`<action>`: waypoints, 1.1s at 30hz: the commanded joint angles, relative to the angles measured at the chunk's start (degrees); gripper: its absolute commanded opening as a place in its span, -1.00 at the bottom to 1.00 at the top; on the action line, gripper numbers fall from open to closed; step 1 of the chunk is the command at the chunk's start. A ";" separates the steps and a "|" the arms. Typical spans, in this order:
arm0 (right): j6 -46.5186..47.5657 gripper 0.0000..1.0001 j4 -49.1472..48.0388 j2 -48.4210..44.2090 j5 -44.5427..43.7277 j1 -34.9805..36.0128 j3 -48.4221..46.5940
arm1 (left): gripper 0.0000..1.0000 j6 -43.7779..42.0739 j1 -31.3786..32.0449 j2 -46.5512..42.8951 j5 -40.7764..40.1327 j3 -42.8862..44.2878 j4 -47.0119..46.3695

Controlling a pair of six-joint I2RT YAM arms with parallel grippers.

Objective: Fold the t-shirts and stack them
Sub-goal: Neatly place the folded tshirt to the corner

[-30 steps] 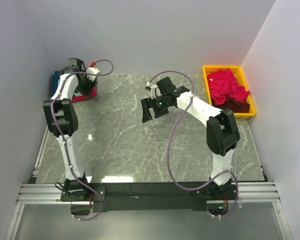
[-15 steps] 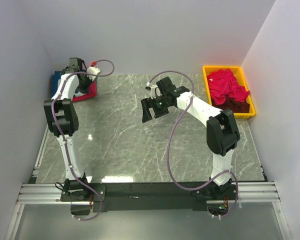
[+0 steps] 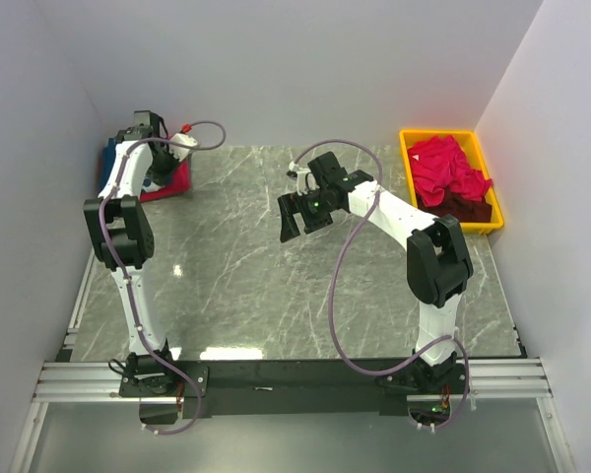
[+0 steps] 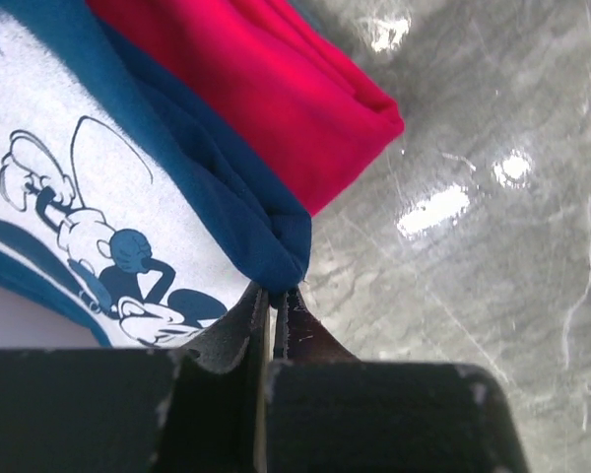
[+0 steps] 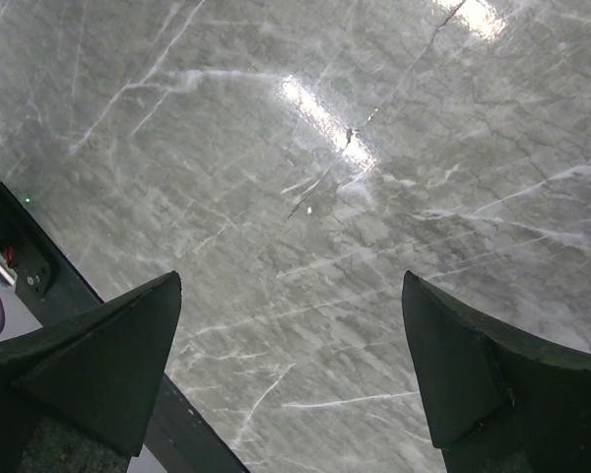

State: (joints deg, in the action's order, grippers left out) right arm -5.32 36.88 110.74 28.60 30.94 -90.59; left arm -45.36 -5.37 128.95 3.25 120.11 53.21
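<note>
A folded navy blue t-shirt (image 4: 192, 187) with a white cartoon print lies on a folded red-pink t-shirt (image 4: 276, 89) at the table's far left corner. From above, the red-pink one (image 3: 173, 185) shows beside my left arm. My left gripper (image 4: 279, 292) is shut on the near corner of the navy shirt's folded edge, low over the table. My right gripper (image 5: 291, 286) stands open above bare marble mid-table (image 3: 295, 219), holding nothing. More red-pink t-shirts (image 3: 443, 166) and a dark maroon one (image 3: 470, 209) lie heaped at the far right.
The heaped shirts sit in a yellow plastic bin (image 3: 410, 143) at the far right corner. White walls close in the table on the left, back and right. A black rail (image 5: 108, 325) runs along the table's near edge.
My left gripper has closed on the navy shirt's corner and its wrist has shifted slightly left. The right arm has not moved.
</note>
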 commanded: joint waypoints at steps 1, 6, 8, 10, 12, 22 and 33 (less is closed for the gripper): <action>-0.39 0.97 -0.93 -2.63 0.40 -0.44 0.85 | -0.99 -1.83 -0.35 -2.74 1.32 3.46 5.06; -0.13 0.98 -0.06 -2.19 0.49 -0.44 -0.20 | -0.14 -0.79 -0.70 -1.85 4.13 3.46 6.72; 0.05 0.97 0.12 -2.54 -0.38 -0.53 -0.21 | 0.08 0.80 -2.01 -2.64 8.85 4.77 6.47; 0.22 0.98 0.12 -3.42 -0.56 -0.61 0.06 | 0.24 4.57 -2.89 -4.40 10.90 5.48 3.23; 0.05 0.98 -0.23 -3.77 -0.39 -0.62 0.50 | 0.26 8.42 -4.39 -5.98 13.18 6.53 0.59; -0.21 0.98 -0.06 -1.58 0.23 -0.62 -0.38 | -0.32 21.98 -5.36 0.15 10.99 12.31 -14.71; -0.39 0.98 0.29 1.06 0.76 -0.88 -1.26 | -0.29 27.43 -3.42 9.55 9.41 11.63 -25.61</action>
State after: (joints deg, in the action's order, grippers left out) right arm -5.32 37.08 110.85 28.75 30.70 -89.93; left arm -21.06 -9.45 135.96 13.23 131.37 32.64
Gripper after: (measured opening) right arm 0.990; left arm 0.348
